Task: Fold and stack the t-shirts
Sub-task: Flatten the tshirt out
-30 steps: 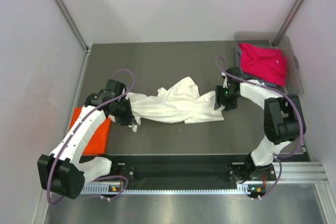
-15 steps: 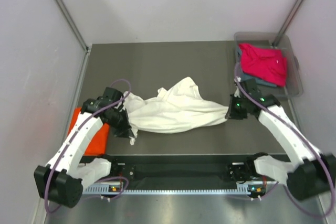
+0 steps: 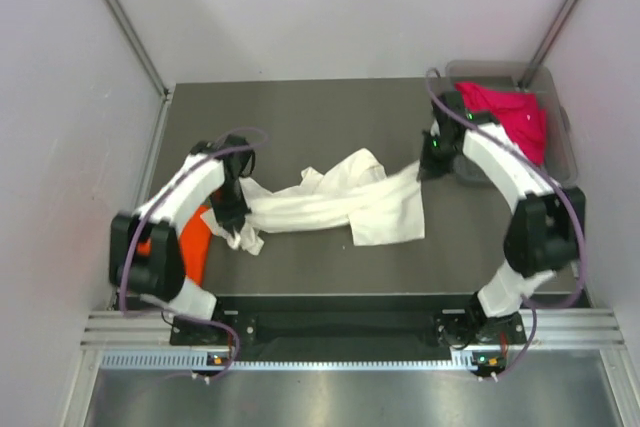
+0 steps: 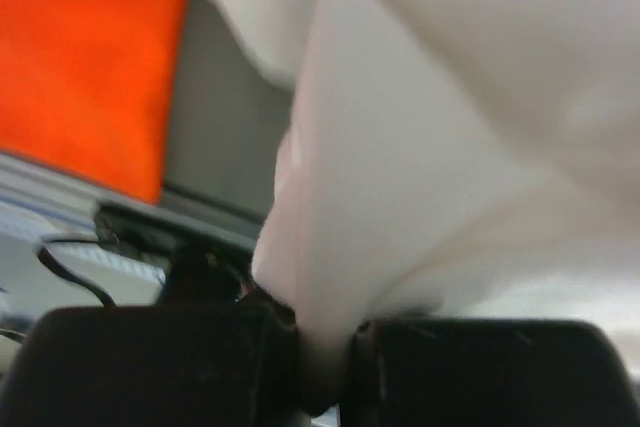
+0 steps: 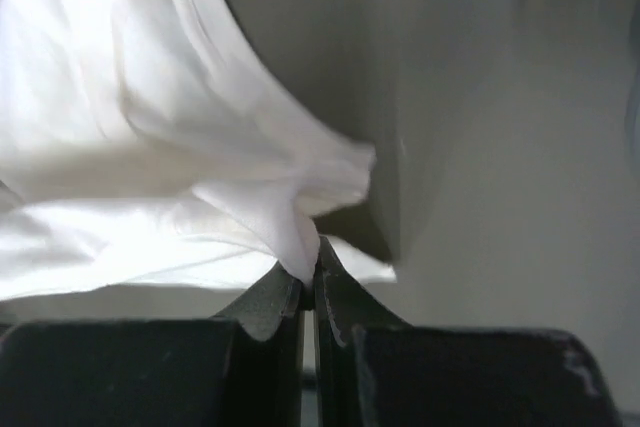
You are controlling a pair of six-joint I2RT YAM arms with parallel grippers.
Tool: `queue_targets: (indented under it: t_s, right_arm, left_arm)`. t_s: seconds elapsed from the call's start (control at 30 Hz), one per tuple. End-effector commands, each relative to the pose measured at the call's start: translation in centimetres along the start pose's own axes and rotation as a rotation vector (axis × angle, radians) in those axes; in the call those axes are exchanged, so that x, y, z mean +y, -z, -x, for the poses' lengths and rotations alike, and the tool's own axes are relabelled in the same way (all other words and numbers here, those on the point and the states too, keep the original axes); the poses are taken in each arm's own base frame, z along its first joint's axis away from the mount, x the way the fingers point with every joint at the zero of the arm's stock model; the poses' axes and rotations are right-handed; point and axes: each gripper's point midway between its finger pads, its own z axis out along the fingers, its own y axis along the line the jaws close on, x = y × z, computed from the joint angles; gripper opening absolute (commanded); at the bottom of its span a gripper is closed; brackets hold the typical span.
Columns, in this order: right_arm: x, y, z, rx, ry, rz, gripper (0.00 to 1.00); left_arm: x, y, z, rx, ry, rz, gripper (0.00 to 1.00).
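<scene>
Stretching the large cream-white cloth t-shirt [image 3: 340,205] across the dark bench [image 3: 300,112], to the left of the clear plastic bin [image 3: 566,152]. Clamping its bin-side edge in the right gripper [image 3: 430,159], jaws now pressed together on a pinch of cloth, no longer apart beside it as a second ago. Drawing that edge up and closer to the bin, just beside its left wall. Keeping the end farthest from the bin bunched in the left gripper [image 3: 232,209], likewise closed tight on a fold of white fabric, plain in the left wrist view. Leaving the bright orange shirt [image 3: 190,247] lying flat well away from the bin, just past the left gripper, and the magenta-pink shirt [image 3: 505,117] waiting inside the bin. Judging from this: both ends secured, so passing from grabbing to spreading. Still twisted in the middle, with one flap drooping on the bin side, so probably needing more tension and a lay-flat before any fold.
</scene>
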Motion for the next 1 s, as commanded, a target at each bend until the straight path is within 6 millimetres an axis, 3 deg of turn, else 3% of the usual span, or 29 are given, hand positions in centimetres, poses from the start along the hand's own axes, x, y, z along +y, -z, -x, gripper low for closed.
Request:
queue_targets:
  t_s: [0.0,0.03,0.07,0.1,0.13,0.17,0.23,0.27,0.3,0.33,0.37,0.43,0.47,0.5,0.53,0.57,0.6,0.7,0.8,0.87,0.97]
  right_arm:
    - [1.9,-1.2,9.0,-0.111,0.040,0.044,0.02]
    - [1.7,-1.6,9.7,-0.094,0.040,0.021,0.07]
    - [2.1,-2.0,11.8,-0.109,0.060,0.013,0.26]
    - [2.2,-1.9,12.4,-0.112,0.070,-0.001,0.38]
    - [1.7,-1.7,12.5,-0.108,0.076,-0.029,0.47]
    - [1.6,-0.8,12.6,-0.127,0.094,-0.035,0.62]
    - [1.2,0.3,11.9,-0.148,0.118,-0.053,0.72]
    - [0.8,1.2,10.5,-0.158,0.132,-0.049,0.78]
    - [0.7,1.5,9.6,-0.162,0.138,-0.044,0.80]
    - [0.9,1.8,9.1,-0.179,0.145,-0.010,0.80]
    - [0.3,2.1,6.6,-0.167,0.142,0.001,0.80]
    - [0.7,2.1,5.2,-0.194,0.138,0.056,0.76]
    - [0.3,1.7,3.0,-0.176,0.124,0.078,0.72]
    - [0.4,1.3,2.3,-0.175,0.115,0.100,0.69]
    - [1.0,0.9,2.2,-0.195,0.108,0.148,0.65]
    - [0.8,0.1,0.8,-0.168,0.087,0.157,0.54]
    - [0.9,-0.2,0.5,-0.160,0.078,0.173,0.50]
    - [1.8,-1.3,0.0,-0.137,0.065,0.229,0.45]
    - [2.0,-1.8,0.1,-0.111,0.075,0.234,0.40]
    - [1.9,-2.0,0.2,-0.110,0.086,0.228,0.38]
    - [1.9,-2.4,0.2,-0.103,0.093,0.229,0.36]
  left_arm:
    - [1.2,-1.7,9.7,-0.204,-0.021,0.226,0.01]
    - [1.7,-2.0,11.2,-0.229,-0.021,0.286,0.07]
    - [1.7,-3.2,12.1,-0.200,-0.060,0.336,0.18]
    - [1.3,-2.6,13.6,-0.231,-0.052,0.349,0.24]
    - [1.6,-2.5,13.6,-0.211,-0.062,0.380,0.27]
    - [1.5,-1.8,13.7,-0.221,-0.059,0.371,0.32]
    - [1.2,-0.7,13.0,-0.241,-0.039,0.307,0.40]
    - [0.7,1.3,12.2,-0.275,-0.021,0.217,0.45]
    - [0.6,2.0,11.3,-0.273,-0.016,0.177,0.52]
    - [0.4,2.9,10.6,-0.290,-0.015,0.136,0.53]
    - [-0.3,4.8,9.3,-0.312,-0.004,0.027,0.53]
    - [-0.9,5.1,7.6,-0.309,0.003,-0.078,0.49]
    - [-2.2,6.6,7.4,-0.371,0.028,-0.202,0.44]
    - [-3.6,5.9,5.8,-0.321,0.029,-0.307,0.37]
    - [-4.9,6.1,5.0,-0.307,0.044,-0.404,0.23]
    - [-6.6,7.5,5.9,-0.381,0.104,-0.537,0.15]
    - [-7.2,5.4,4.4,-0.312,0.119,-0.575,0.13]
    - [-7.8,2.8,4.3,-0.290,0.126,-0.585,0.17]
    - [-5.9,-0.4,4.5,-0.224,0.080,-0.395,0.17]
    - [-5.0,-1.7,5.3,-0.225,0.052,-0.309,0.15]
    - [-4.3,-1.8,6.6,-0.285,0.046,-0.261,0.11]
